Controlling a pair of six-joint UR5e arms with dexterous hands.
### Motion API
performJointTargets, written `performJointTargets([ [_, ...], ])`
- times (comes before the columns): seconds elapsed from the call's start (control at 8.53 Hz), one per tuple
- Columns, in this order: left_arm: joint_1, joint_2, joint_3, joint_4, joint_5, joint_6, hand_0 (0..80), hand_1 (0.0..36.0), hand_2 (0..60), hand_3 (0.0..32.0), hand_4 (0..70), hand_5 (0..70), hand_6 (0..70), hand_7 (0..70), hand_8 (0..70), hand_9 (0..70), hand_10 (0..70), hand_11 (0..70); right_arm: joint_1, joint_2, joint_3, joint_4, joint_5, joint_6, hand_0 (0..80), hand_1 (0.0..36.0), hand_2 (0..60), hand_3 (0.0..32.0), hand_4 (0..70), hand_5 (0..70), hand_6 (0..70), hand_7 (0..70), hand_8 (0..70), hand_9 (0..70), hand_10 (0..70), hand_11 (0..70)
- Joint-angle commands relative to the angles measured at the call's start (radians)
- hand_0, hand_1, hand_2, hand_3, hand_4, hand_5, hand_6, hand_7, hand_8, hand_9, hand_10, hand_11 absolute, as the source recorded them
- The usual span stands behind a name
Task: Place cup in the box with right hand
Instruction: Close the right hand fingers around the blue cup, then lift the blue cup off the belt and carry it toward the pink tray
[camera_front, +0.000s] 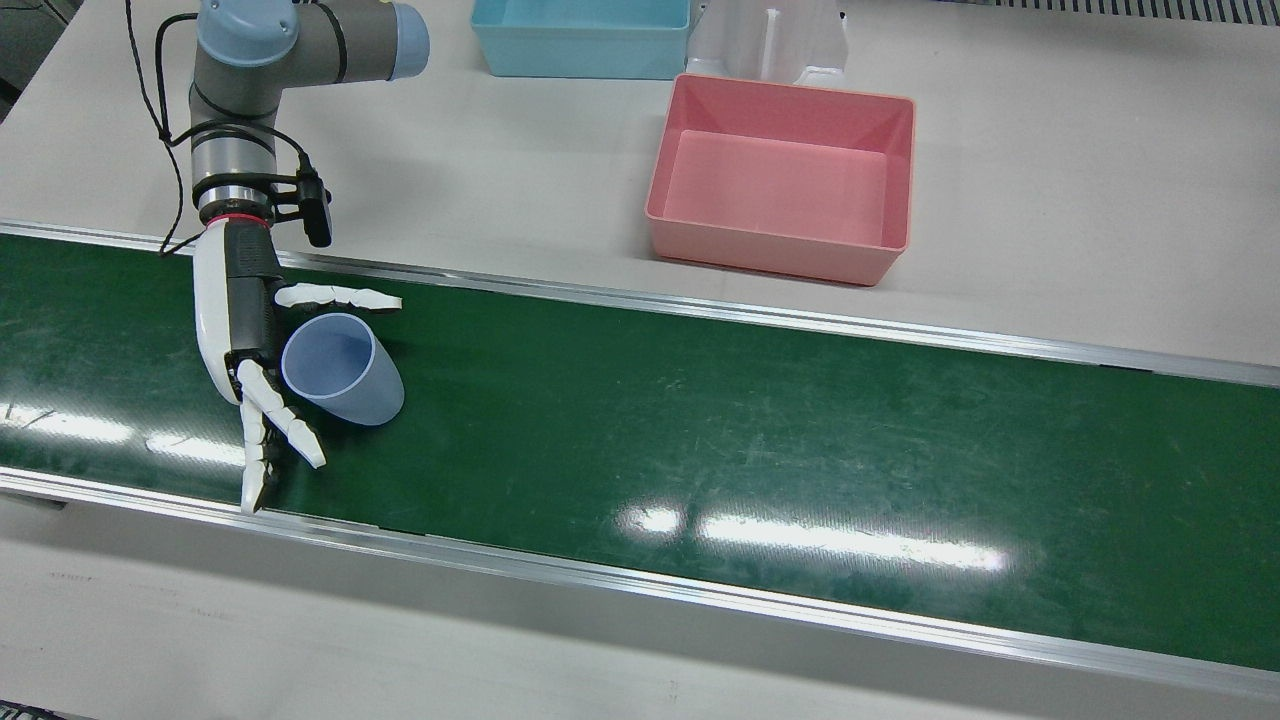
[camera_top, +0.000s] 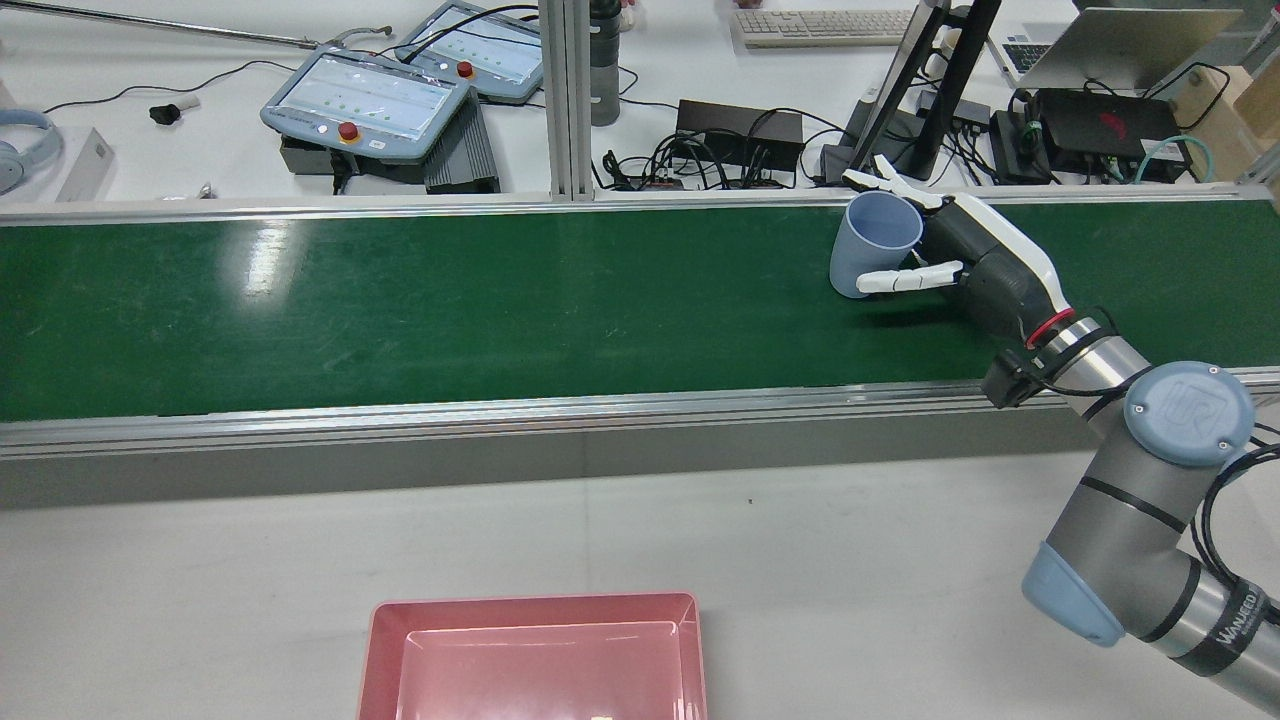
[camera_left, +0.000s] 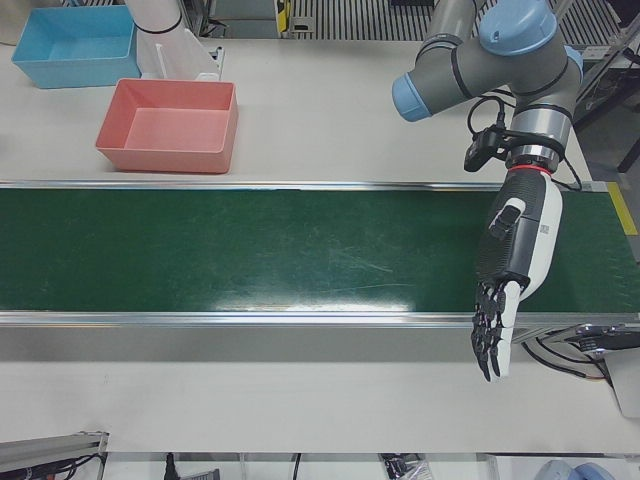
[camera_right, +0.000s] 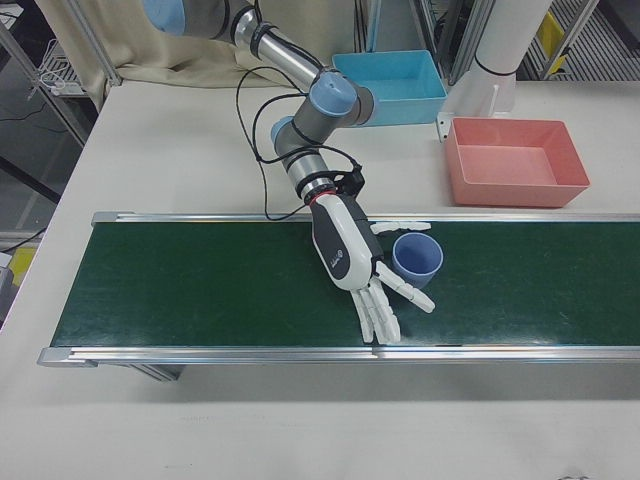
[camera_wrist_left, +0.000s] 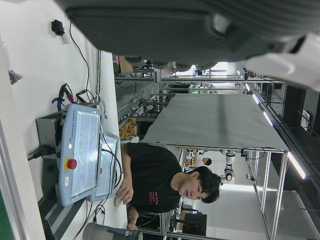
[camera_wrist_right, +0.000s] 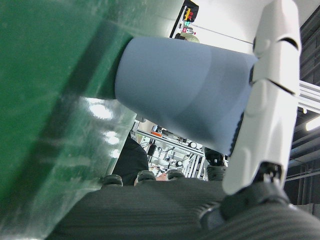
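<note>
My right hand (camera_front: 250, 350) is over the green conveyor belt (camera_front: 760, 420), at the end of the belt on my right side. Its fingers (camera_front: 290, 425) are spread apart and partly curled around a pale blue cup (camera_front: 340, 370). The thumb lies along the side of the cup nearest the table, the other fingers extend past its far side, and the palm faces the cup wall. In the right hand view one white finger lies right against the cup's side. Whether the grasp is firm, I cannot tell; the fingers look loose, not clamped.

The cup stands on the belt with its base down and its mouth up, leaning slightly toward the palm in the rear view. It is empty.

The pink box (camera_front: 785, 180) sits on the white table (camera_front: 1080, 180) beyond the belt's metal edge rail, well apart from the cup. It is empty and open at the top. A light blue box (camera_front: 580, 35) stands just behind it, near a white pedestal base (camera_front: 770, 40).

My left hand (camera_left: 505, 290) hangs over the other end of the belt, fingers straight, pointing nearly level out past the belt's outer edge, holding nothing. The left hand view shows a person in a black shirt seated beyond a bench with two control pendants (camera_wrist_left: 87, 150).
</note>
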Motion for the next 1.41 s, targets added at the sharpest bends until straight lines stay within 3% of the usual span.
performJointTargets([
  [0.0, 0.000, 0.000, 0.001, 0.000, -0.001, 0.000, 0.0, 0.0, 0.0, 0.0, 0.0, 0.0, 0.0, 0.0, 0.0, 0.0, 0.0, 0.0, -0.005, 0.024, -0.066, 0.006, -0.003, 0.034, 50.5, 22.1, 11.3, 0.0, 0.0, 5.4, 3.9, 11.9, 0.0, 1.6, 0.0, 0.0],
  [0.12, 0.000, 0.000, 0.001, 0.000, 0.001, 0.000, 0.0, 0.0, 0.0, 0.0, 0.0, 0.0, 0.0, 0.0, 0.0, 0.0, 0.0, 0.0, -0.006, 0.031, -0.069, 0.006, -0.001, 0.051, 50.3, 20.6, 10.7, 0.0, 0.0, 6.9, 11.8, 47.0, 12.0, 25.0, 4.3, 8.2],
  [0.23, 0.000, 0.000, 0.000, 0.002, -0.001, 0.000, 0.0, 0.0, 0.0, 0.0, 0.0, 0.0, 0.0, 0.0, 0.0, 0.0, 0.0, 0.0, -0.005, 0.040, -0.063, 0.005, 0.000, 0.051, 50.3, 19.5, 10.2, 0.0, 0.0, 8.6, 18.0, 70.0, 25.0, 45.7, 11.5, 18.5],
  [0.35, 0.000, 0.000, 0.000, 0.002, -0.001, 0.000, 0.0, 0.0, 0.0, 0.0, 0.0, 0.0, 0.0, 0.0, 0.0, 0.0, 0.0, 0.0, -0.006, 0.044, -0.045, 0.003, -0.003, 0.050, 50.4, 17.8, 8.4, 0.0, 0.0, 11.3, 27.9, 70.0, 43.4, 70.0, 25.1, 37.9],
  [0.47, 0.000, 0.000, 0.000, 0.002, -0.001, 0.000, 0.0, 0.0, 0.0, 0.0, 0.0, 0.0, 0.0, 0.0, 0.0, 0.0, 0.0, 0.0, -0.006, 0.048, -0.007, 0.002, -0.011, 0.047, 50.4, 17.2, 8.9, 0.0, 0.4, 12.5, 32.1, 70.0, 49.9, 70.0, 32.1, 47.0],
  [0.59, 0.000, 0.000, 0.000, 0.002, -0.001, 0.000, 0.0, 0.0, 0.0, 0.0, 0.0, 0.0, 0.0, 0.0, 0.0, 0.0, 0.0, 0.0, -0.006, 0.052, 0.039, -0.001, -0.018, 0.047, 50.0, 16.0, 10.1, 0.0, 5.9, 13.8, 39.5, 70.0, 60.6, 70.0, 40.2, 57.2],
  [0.7, 0.000, 0.000, 0.000, 0.002, -0.001, 0.000, 0.0, 0.0, 0.0, 0.0, 0.0, 0.0, 0.0, 0.0, 0.0, 0.0, 0.0, 0.0, -0.008, 0.060, 0.085, -0.006, -0.024, 0.047, 50.2, 16.3, 14.2, 0.0, 11.7, 14.8, 41.7, 70.0, 67.2, 70.0, 43.7, 62.1],
  [0.82, 0.000, 0.000, -0.002, 0.002, -0.001, 0.000, 0.0, 0.0, 0.0, 0.0, 0.0, 0.0, 0.0, 0.0, 0.0, 0.0, 0.0, 0.0, -0.008, 0.078, 0.095, -0.009, -0.056, 0.048, 51.1, 23.1, 42.5, 0.0, 21.9, 17.1, 44.3, 70.0, 70.0, 70.0, 51.0, 70.0],
  [0.94, 0.000, 0.000, 0.000, 0.002, 0.001, 0.000, 0.0, 0.0, 0.0, 0.0, 0.0, 0.0, 0.0, 0.0, 0.0, 0.0, 0.0, 0.0, -0.006, 0.112, 0.098, -0.035, -0.104, 0.048, 51.1, 28.0, 60.0, 0.0, 27.2, 18.5, 45.7, 70.0, 70.0, 70.0, 56.4, 70.0],
  [1.06, 0.000, 0.000, 0.000, 0.002, -0.001, 0.000, 0.0, 0.0, 0.0, 0.0, 0.0, 0.0, 0.0, 0.0, 0.0, 0.0, 0.0, 0.0, -0.005, 0.148, 0.134, -0.047, -0.118, 0.045, 46.7, 23.2, 60.0, 0.0, 30.4, 19.6, 47.1, 70.0, 70.0, 70.0, 59.8, 70.0],
  [1.17, 0.000, 0.000, 0.000, 0.002, 0.001, 0.000, 0.0, 0.0, 0.0, 0.0, 0.0, 0.0, 0.0, 0.0, 0.0, 0.0, 0.0, 0.0, -0.014, 0.181, 0.236, -0.135, -0.113, 0.038, 45.8, 23.2, 60.0, 0.0, 29.1, 21.3, 48.5, 70.0, 70.0, 70.0, 64.0, 70.0],
  [1.29, 0.000, 0.000, 0.000, 0.002, -0.001, 0.000, 0.0, 0.0, 0.0, 0.0, 0.0, 0.0, 0.0, 0.0, 0.0, 0.0, 0.0, 0.0, -0.023, 0.184, 0.333, -0.203, -0.110, 0.016, 46.3, 25.1, 60.0, 0.0, 23.4, 22.3, 48.9, 70.0, 70.0, 70.0, 66.3, 70.0],
])
